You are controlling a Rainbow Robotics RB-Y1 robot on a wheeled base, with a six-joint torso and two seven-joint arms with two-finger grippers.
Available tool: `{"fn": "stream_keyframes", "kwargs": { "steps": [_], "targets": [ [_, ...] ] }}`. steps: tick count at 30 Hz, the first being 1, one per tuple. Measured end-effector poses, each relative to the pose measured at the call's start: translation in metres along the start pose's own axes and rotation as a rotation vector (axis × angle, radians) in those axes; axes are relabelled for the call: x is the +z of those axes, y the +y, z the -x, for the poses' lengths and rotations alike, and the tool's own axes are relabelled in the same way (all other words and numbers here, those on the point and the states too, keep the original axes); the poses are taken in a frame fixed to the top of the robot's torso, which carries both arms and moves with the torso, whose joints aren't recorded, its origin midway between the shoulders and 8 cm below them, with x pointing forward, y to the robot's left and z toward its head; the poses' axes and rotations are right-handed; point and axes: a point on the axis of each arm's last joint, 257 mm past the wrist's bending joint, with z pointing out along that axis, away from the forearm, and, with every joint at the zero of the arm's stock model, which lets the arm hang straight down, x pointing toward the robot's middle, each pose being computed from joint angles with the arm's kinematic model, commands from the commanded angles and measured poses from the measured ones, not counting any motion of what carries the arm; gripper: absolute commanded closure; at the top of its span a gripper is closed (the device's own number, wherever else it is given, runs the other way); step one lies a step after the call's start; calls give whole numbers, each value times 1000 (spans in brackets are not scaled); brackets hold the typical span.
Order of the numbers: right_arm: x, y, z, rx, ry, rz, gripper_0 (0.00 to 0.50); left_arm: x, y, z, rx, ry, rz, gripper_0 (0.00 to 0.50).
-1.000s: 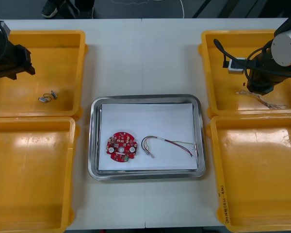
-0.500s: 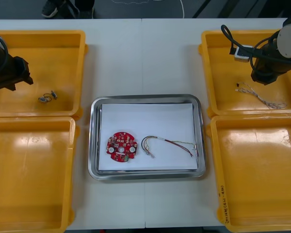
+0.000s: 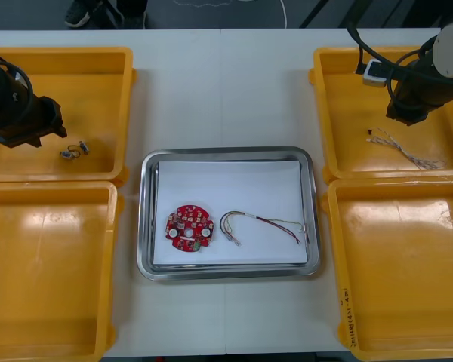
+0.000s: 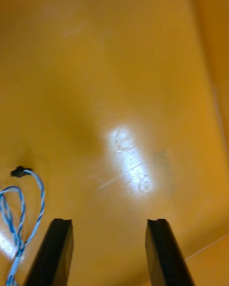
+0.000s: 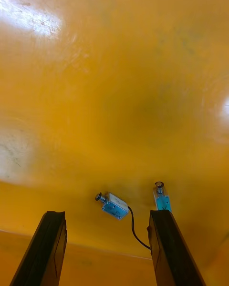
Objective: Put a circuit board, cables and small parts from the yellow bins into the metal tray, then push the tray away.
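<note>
Fingers (image 5: pixel 50 248) apart, left gripper (image 5: pixel 107 217) and right gripper (image 4: pixel 109 221) overhang yellow bins (image 3: pixel 75 51).

A light table (image 3: pixel 181 90), seamed down its middle, ends at a dark floor (image 3: pixel 196 15) beyond.

Shiny rectangular metal tray (image 3: pixel 226 153) sits at tabletop (image 3: pixel 226 83) centre, between paired yellow plastic bins (image 3: pixel 53 264). In the tray, round red circuit board (image 3: pixel 188 229) lies left and black and red-yellow cables (image 3: pixel 260 225) right. Small metal parts (image 3: pixel 74 150) lie in far left bin (image 3: pixel 60 56), below left gripper (image 5: pixel 107 217). Twisted blue-and-white cable (image 3: pixel 408 151) lies in far right bin (image 3: pixel 340 113), beside right gripper (image 4: pixel 109 221).
</note>
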Motion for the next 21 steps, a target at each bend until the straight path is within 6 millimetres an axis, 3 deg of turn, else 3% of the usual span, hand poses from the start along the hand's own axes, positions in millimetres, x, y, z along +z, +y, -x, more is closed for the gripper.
{"fn": "stream_keyframes", "kwargs": {
  "steps": [9,21],
  "targets": [
    [-6,34,9,40,-43,144,0,20,4,-16,-33,51,13,0],
    [-18,37,-19,143,12,199,0,32,4,-24,-36,68,29,0]
  ]
}}
